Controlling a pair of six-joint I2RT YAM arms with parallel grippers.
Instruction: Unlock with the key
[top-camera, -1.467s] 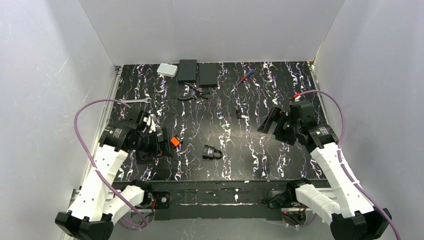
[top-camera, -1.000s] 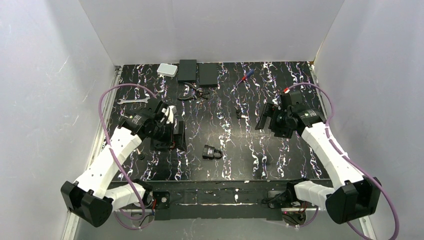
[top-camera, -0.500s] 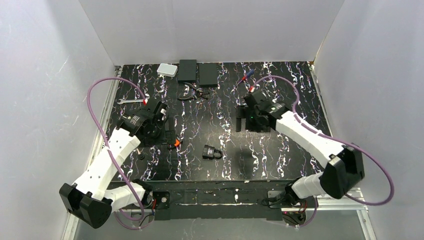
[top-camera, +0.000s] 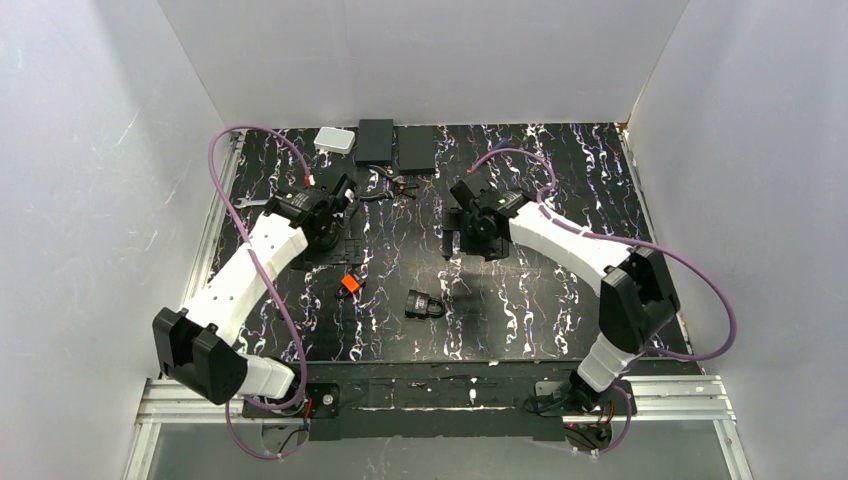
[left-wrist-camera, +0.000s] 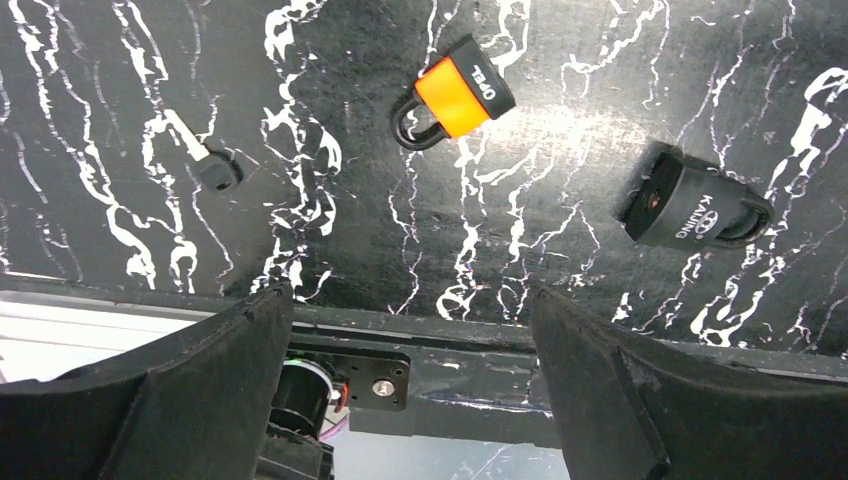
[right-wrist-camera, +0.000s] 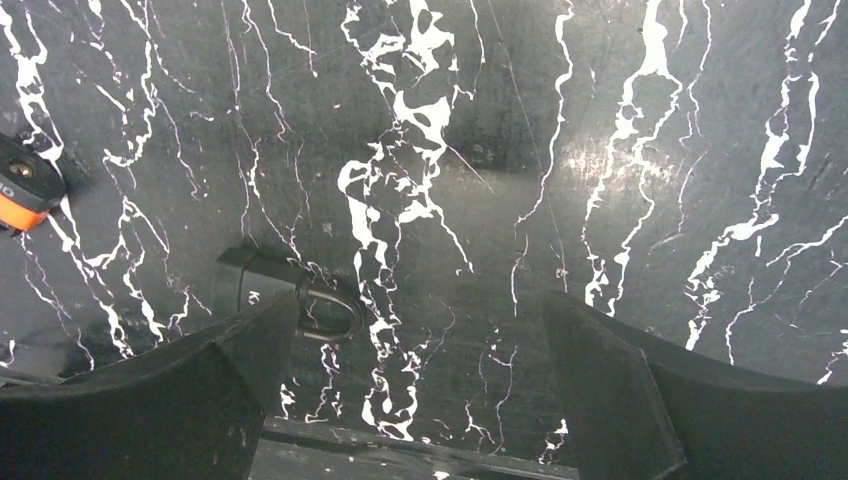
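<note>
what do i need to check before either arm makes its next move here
1. The left gripper open and empty: ok.
2. The right gripper open and empty: ok.
3. Key found: cannot tell; a small black-headed piece left of the orange padlock may be it.
4. The orange padlock and the black padlock lie apart, clear of both grippers: ok.
5. Which padlock is the target: cannot tell.

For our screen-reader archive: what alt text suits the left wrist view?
Open left claw hovers over a black marbled table holding an orange padlock, a black padlock and a small black-headed key, all lying apart.
</note>
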